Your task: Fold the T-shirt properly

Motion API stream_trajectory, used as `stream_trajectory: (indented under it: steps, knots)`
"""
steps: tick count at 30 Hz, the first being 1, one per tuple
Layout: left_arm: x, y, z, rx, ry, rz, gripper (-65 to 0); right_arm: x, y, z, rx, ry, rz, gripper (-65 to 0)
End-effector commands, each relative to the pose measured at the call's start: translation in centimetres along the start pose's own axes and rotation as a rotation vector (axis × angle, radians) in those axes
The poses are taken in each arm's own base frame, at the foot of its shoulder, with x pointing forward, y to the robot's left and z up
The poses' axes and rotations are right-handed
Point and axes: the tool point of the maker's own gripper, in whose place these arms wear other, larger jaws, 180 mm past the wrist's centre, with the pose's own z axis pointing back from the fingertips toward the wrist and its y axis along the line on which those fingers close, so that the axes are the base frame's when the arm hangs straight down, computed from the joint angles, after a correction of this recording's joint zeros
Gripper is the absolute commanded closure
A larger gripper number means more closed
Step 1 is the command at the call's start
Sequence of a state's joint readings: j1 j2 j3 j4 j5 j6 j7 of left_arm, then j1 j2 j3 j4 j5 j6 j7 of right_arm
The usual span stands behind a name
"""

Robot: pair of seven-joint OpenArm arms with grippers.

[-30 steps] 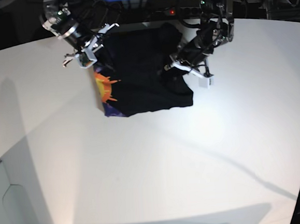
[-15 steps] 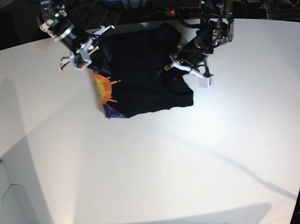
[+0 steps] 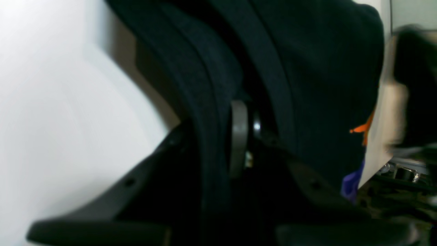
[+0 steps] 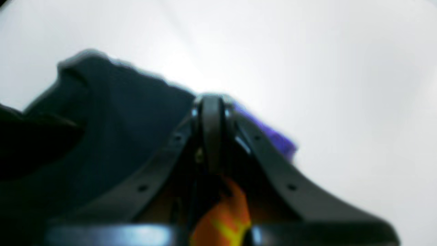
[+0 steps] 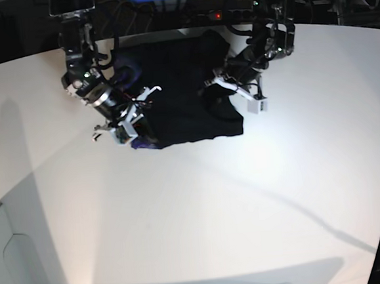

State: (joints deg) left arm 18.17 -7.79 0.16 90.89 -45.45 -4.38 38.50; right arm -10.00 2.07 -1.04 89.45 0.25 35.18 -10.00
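The table (image 5: 298, 173) is carrying the T-shirt (image 5: 185, 83) near its far edge, where the left gripper (image 5: 220, 86) is pinching a fold while the right gripper (image 5: 136, 123), pressed together, is above the printed edge.

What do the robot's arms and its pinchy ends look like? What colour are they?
Both arms are mostly black, with silvery metal rings and dark cables looping near the top. Each tool has white pieces on its outside and black fingers seen up close: the left tool and the right tool. A small white box hangs by the left tool.
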Motion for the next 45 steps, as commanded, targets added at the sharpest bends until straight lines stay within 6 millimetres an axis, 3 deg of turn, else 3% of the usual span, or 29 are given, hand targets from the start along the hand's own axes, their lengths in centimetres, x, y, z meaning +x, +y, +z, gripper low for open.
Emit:
stream_trajectory:
  steps: [1, 5, 7, 8, 11, 15, 21, 26, 32, 35, 38, 45]
  knots:
    - [-1.0, 1.0, 0.1, 0.047, 0.046, -0.015, 0.0, 0.0, -0.3, -0.2, 0.004, -0.011, -0.011, 0.0]
    - [-1.0, 1.0, 0.2, 0.049, 0.046, -0.018, 0.0, -3.9, -0.9, -0.9, 0.009, 0.082, -0.066, 0.0]
    - [-1.0, 1.1, 0.1, 0.050, 0.047, -0.017, 0.0, -4.2, -2.1, -0.5, -0.015, 0.088, -0.067, 0.0]
    - [-0.9, 1.1, 0.1, 0.050, 0.044, -0.017, 0.0, -4.0, -2.5, -0.2, -0.029, 0.079, -0.068, 0.0]
    - [-0.6, 1.1, 0.1, 0.050, 0.040, -0.027, 0.0, -0.8, -4.5, 1.4, -0.098, -0.010, -0.030, 0.0]
    - [1.6, 0.6, -0.3, 0.039, 0.021, -0.087, 0.0, 3.2, -7.1, 4.3, -0.199, -0.104, 0.035, 0.0]
    - [4.3, -0.8, -2.5, 0.048, 0.064, -0.348, 0.0, 4.4, -12.6, 8.4, -0.383, -0.135, 0.044, 0.0]
    - [6.4, -4.2, -5.6, 0.044, 0.102, -0.664, 0.0, 4.6, -17.5, 12.5, -0.555, -0.153, 0.031, 0.0]
    - [6.5, -9.9, -9.2, 0.012, 0.143, -1.084, 0.0, 3.7, -20.7, 17.1, -0.708, -0.144, 0.011, 0.0]
    - [5.9, -12.1, -10.7, -0.001, 0.170, -1.294, 0.0, 2.9, -21.5, 18.7, -0.753, -0.129, 0.003, 0.0]
    - [3.9, -14.5, -11.7, -0.090, 0.238, -1.516, 0.0, 1.7, -21.6, 20.0, -0.795, -0.115, -0.031, 0.0]
    - [1.9, -16.8, -13.6, -0.115, 0.301, -1.850, 0.0, 0.0, -21.4, 21.6, -0.860, -0.113, -0.098, 0.0]
